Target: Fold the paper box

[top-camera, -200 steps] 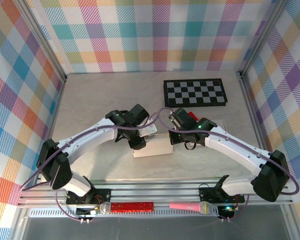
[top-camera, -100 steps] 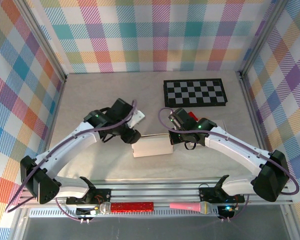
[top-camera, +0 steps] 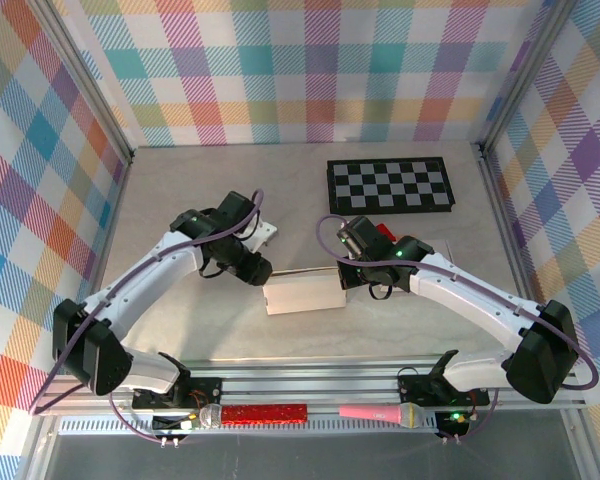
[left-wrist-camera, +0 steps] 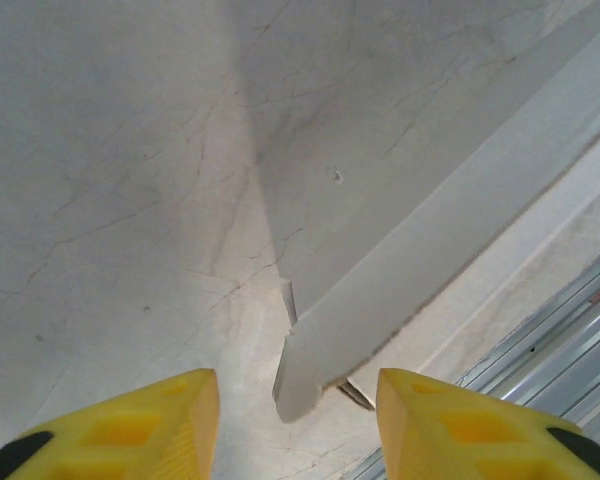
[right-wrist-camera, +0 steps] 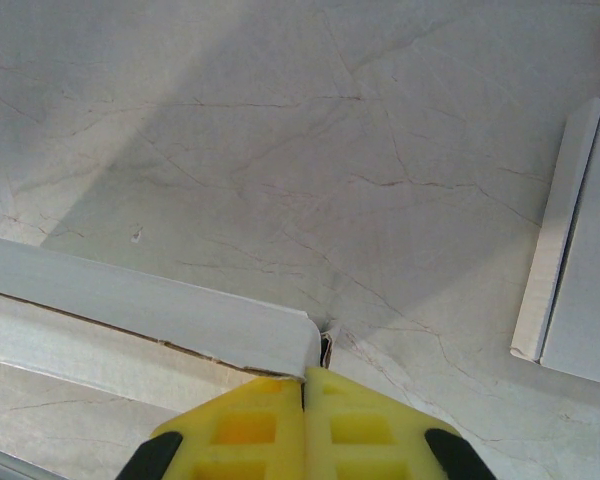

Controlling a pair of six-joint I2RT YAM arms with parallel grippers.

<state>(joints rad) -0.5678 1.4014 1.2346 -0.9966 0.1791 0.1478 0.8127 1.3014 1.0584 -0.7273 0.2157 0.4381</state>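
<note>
While I watch from the overhead camera, the paper box lies flat and pale near the middle of the table, a long white rectangle with one wall raised along its far edge. That wall shows as a grey-white strip with a rounded corner in the left wrist view and again in the right wrist view.

At the box's left end, the left gripper hangs with its jaws spread. On its wrist camera the yellow fingers stand well apart, with the corner of the wall in the gap between them, and I see no contact with either one.

At the box's right end sits the right gripper. Its wrist camera shows the yellow fingers pressed tight together, their tip right against the end of the wall. I cannot tell whether any paper is caught between them.

Off to the right of the box in that same view lies a separate piece of white card. Beyond the box and to its right is a black and white checkered board, with something small and red between the two. Nearer than the box, on the metal rail, rest a red microphone and a pink microphone.
</note>
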